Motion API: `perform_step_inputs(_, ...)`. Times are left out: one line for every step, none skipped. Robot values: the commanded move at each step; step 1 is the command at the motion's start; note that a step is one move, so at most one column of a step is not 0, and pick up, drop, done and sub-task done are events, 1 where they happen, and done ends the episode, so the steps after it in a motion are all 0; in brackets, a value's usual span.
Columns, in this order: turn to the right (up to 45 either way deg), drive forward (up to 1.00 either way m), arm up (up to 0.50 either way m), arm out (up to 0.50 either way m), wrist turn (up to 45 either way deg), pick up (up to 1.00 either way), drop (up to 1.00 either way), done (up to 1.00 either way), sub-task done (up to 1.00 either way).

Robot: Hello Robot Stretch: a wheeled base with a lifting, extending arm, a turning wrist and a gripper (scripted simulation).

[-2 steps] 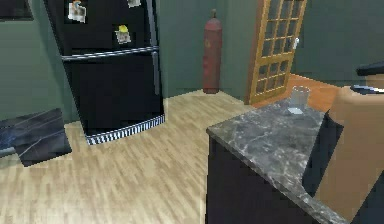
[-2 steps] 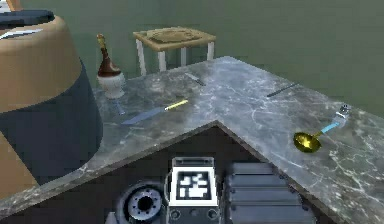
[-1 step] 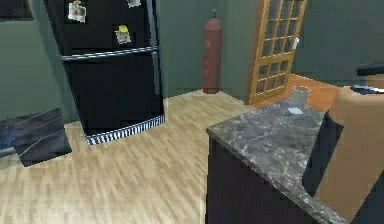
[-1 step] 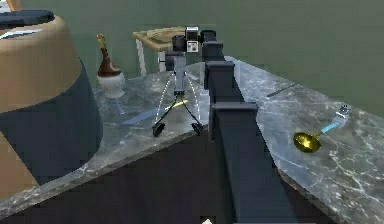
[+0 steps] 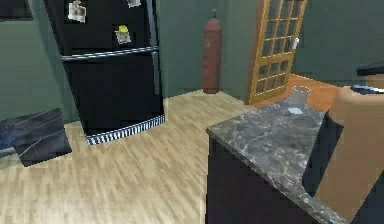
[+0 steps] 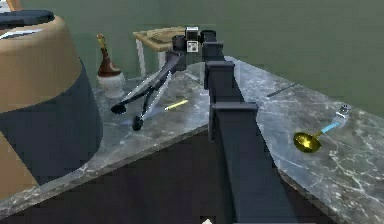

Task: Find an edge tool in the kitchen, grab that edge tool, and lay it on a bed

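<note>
A thin yellow stick-like thing (image 6: 176, 104) lies on the marble counter (image 6: 300, 175); I cannot tell whether it is an edge tool. The dark arm (image 6: 240, 140) rises from the bottom edge over the counter to its white marker squares (image 6: 190, 42). From there the gripper (image 6: 128, 113) slants down to the left, its thin fingers (image 6: 150, 88) ending over bare marble just left of the yellow thing. It holds nothing.
A yellow scoop with a blue handle (image 6: 315, 138) lies on the counter's right. A bottle (image 6: 103, 60) and a big tan-and-grey container (image 6: 40, 100) stand at its left. Ahead are a black fridge (image 5: 105, 60), a red cylinder (image 5: 211, 50), a wooden glazed door (image 5: 275, 45) and open wood floor (image 5: 140, 170).
</note>
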Motion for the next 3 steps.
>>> perform_step_inputs(0.0,0.0,0.0,0.0,45.0,0.0,0.0,0.0,0.0)
perform_step_inputs(0.0,0.0,0.0,0.0,12.0,0.0,0.0,0.0,0.0)
perform_step_inputs(0.0,0.0,-0.16,0.0,0.0,0.0,0.0,0.0,0.0)
